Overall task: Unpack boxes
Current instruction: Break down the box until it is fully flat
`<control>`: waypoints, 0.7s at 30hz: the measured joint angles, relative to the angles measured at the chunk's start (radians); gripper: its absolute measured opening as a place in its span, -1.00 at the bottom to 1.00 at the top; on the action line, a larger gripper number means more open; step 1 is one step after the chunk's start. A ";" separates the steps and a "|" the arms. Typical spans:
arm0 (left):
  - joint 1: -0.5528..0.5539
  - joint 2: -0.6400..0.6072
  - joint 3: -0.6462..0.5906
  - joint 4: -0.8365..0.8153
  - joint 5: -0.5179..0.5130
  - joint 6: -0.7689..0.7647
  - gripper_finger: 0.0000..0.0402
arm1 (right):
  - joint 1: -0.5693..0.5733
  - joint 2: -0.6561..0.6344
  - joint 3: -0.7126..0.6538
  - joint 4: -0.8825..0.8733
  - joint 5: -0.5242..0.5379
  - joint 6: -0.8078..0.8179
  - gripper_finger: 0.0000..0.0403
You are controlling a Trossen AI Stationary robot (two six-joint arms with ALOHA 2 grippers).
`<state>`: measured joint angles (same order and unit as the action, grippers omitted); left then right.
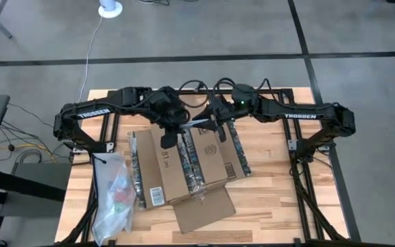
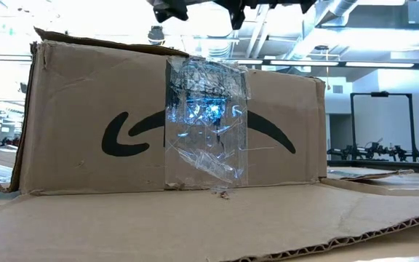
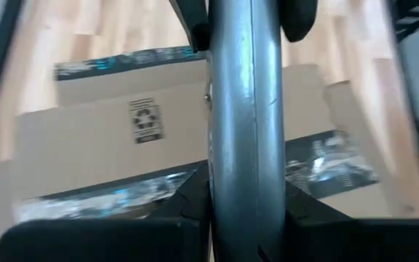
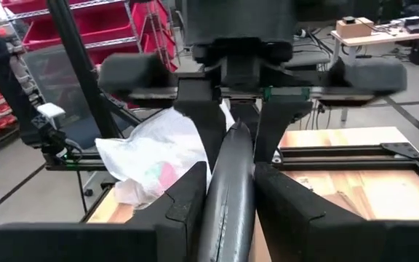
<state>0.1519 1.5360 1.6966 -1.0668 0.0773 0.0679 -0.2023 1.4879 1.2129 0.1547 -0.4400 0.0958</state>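
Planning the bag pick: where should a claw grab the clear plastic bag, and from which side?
Pinch a raised fold of the clear plastic bag, straight from above: it lies slack on the table left of the box, no rigid edge. Left claw and right claw, over the box, both grip a grey rod.

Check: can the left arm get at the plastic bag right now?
Probably yes: the bag lies uncovered beside the box, on the left arm's side. But the left gripper is shut on a grey tool. The right gripper grips it too.
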 joint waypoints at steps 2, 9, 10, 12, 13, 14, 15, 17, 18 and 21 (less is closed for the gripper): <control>-0.018 0.000 0.000 0.004 -0.080 0.017 -0.74 | -0.011 0.000 0.000 0.009 -0.003 0.050 -0.51; -0.050 0.002 -0.002 -0.001 -0.371 0.068 -0.74 | -0.071 -0.004 0.002 0.033 -0.003 0.251 -0.51; -0.053 0.002 -0.002 -0.004 -0.423 0.083 -0.74 | -0.081 -0.006 0.004 0.037 -0.004 0.279 -0.51; -0.057 0.002 -0.002 -0.005 -0.520 0.110 -0.74 | -0.100 -0.008 0.005 0.041 -0.004 0.323 -0.51; -0.057 0.002 -0.003 -0.004 -0.560 0.126 -0.74 | -0.107 -0.008 0.005 0.041 -0.005 0.339 -0.51; -0.058 0.002 -0.003 -0.005 -0.593 0.147 -0.74 | -0.112 -0.008 0.005 0.040 -0.010 0.347 -0.51; -0.058 0.002 -0.003 -0.003 -0.619 0.165 -0.74 | -0.117 -0.008 0.005 0.040 -0.019 0.352 -0.51; -0.061 0.002 -0.003 0.006 -0.665 0.199 -0.74 | -0.125 -0.008 0.005 0.041 -0.027 0.371 -0.47; -0.063 0.002 -0.003 0.014 -0.684 0.214 -0.74 | -0.129 -0.008 0.006 0.041 -0.031 0.380 -0.44; -0.063 0.002 -0.004 0.035 -0.715 0.247 -0.74 | -0.138 -0.008 0.006 0.043 -0.054 0.405 -0.27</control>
<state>0.0887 1.5375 1.6928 -1.0319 -0.6379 0.3146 -0.3406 1.4795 1.2194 0.1978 -0.4943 0.5013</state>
